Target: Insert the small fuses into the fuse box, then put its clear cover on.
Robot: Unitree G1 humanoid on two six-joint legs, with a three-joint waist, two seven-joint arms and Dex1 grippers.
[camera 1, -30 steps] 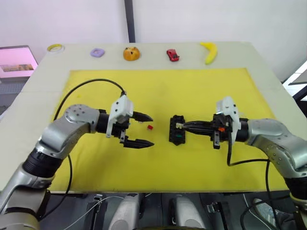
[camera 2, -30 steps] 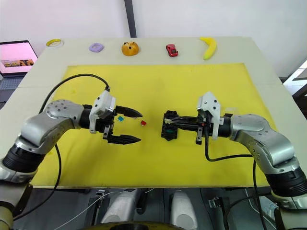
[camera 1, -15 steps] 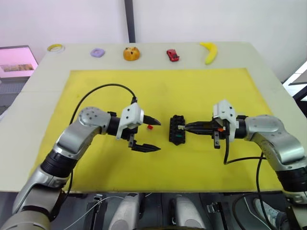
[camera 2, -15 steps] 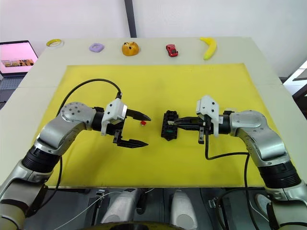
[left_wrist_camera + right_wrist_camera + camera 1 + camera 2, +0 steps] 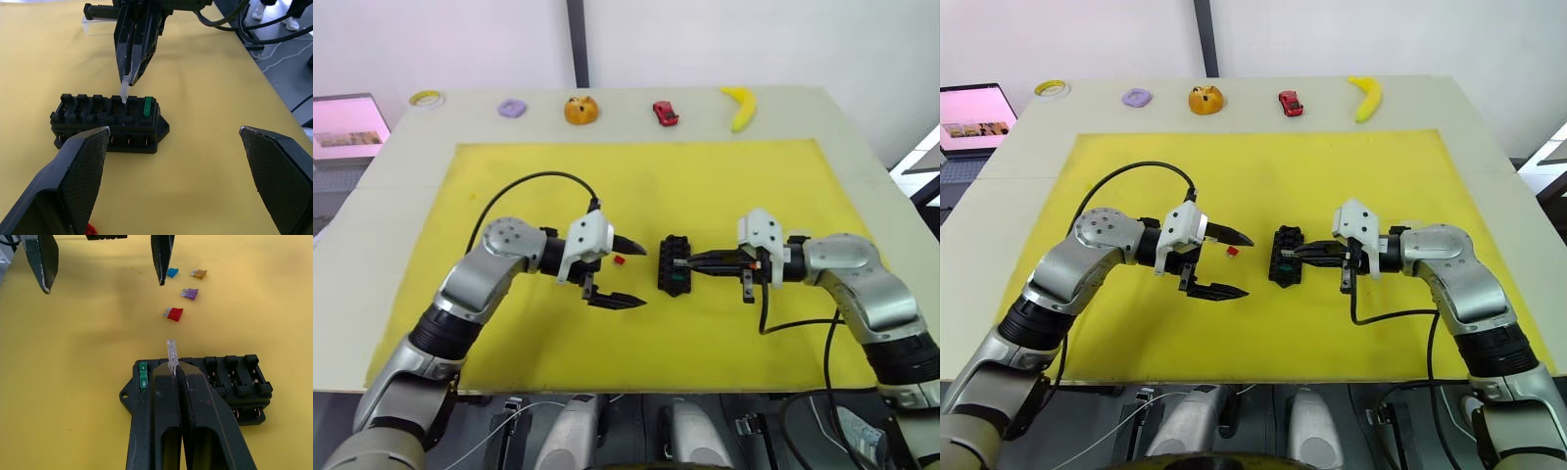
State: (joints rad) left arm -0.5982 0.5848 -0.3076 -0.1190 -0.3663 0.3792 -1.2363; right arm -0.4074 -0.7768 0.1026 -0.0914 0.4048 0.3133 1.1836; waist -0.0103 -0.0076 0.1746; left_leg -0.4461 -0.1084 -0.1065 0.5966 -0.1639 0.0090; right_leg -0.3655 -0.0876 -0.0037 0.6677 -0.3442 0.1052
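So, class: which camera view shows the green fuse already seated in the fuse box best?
The left wrist view: green fuse stands clearly in the fuse box's end slot. The right wrist view shows it edge-on; the eye views only a speck.

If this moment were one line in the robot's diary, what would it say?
right claw: shut on clear fuse, over fuse box | left claw: open | green fuse: seated | red fuse: loose

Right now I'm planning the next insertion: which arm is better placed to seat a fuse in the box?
Right. The right gripper already pinches a clear fuse over the fuse box; the left gripper is open and holds nothing.
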